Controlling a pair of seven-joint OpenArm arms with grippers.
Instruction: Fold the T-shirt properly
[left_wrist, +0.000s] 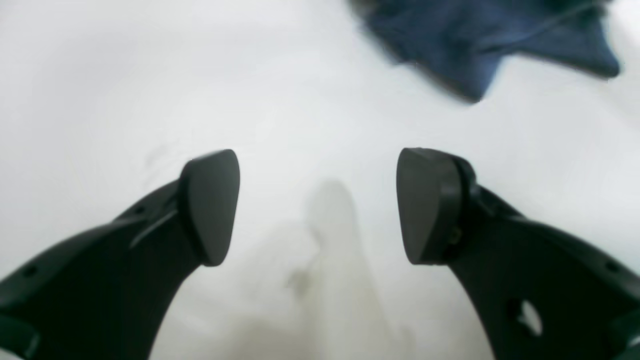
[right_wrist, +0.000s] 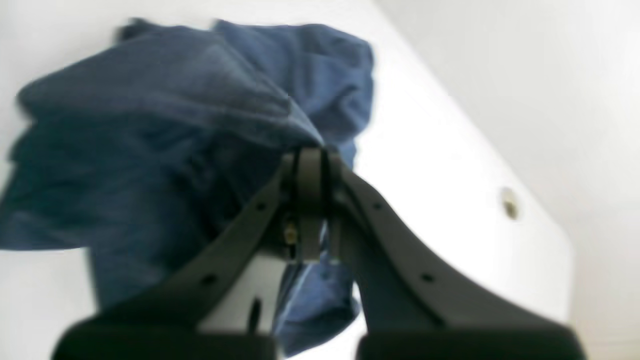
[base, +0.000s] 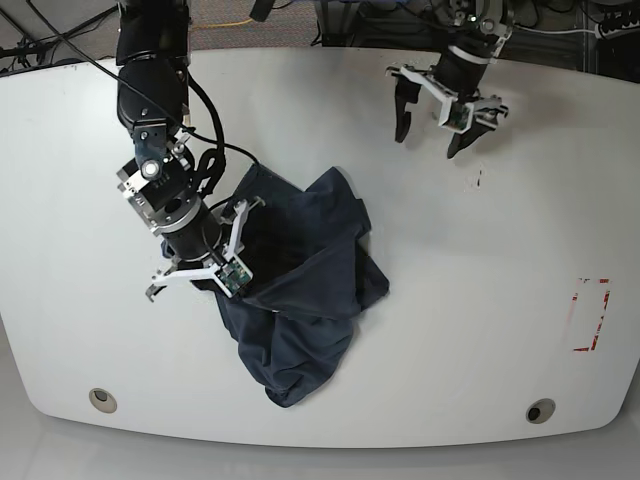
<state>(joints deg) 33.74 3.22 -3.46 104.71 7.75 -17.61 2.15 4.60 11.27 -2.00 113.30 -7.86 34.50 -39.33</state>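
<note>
The right claw is pinched tight on a bunched fold of the T-shirt, its two fingers meeting pad to pad with cloth caught between them (its wrist camera shows the fabric draped over the tips). That arm reaches down over the shirt's near edge, wrist angled toward the cloth. The left claw hangs well apart from the T-shirt, fingers spread wide, holding nothing, tips pointing down at the surface.

A robotics lab: white worktable, cables trailing on carpet behind the two arms
</note>
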